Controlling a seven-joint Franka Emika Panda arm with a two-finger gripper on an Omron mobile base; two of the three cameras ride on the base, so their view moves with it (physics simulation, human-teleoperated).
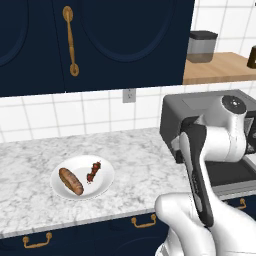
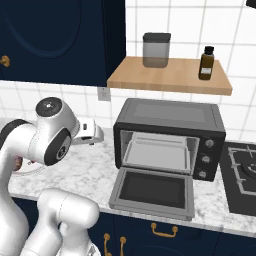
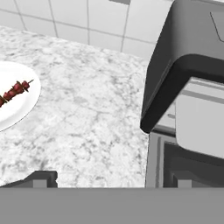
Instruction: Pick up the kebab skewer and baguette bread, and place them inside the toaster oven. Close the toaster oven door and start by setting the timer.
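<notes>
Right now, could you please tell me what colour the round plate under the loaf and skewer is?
White; the round plate shows best in the left base view.

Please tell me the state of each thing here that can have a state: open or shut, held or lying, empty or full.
Oven door: open, folded down flat.
Oven: empty, nothing on its rack.
Gripper: open, holding nothing.
Skewer: lying on the plate, not held.
Bread: lying on the plate beside the skewer.
Plate: on the counter, holding both foods.
Upper cabinet doors: shut.
</notes>
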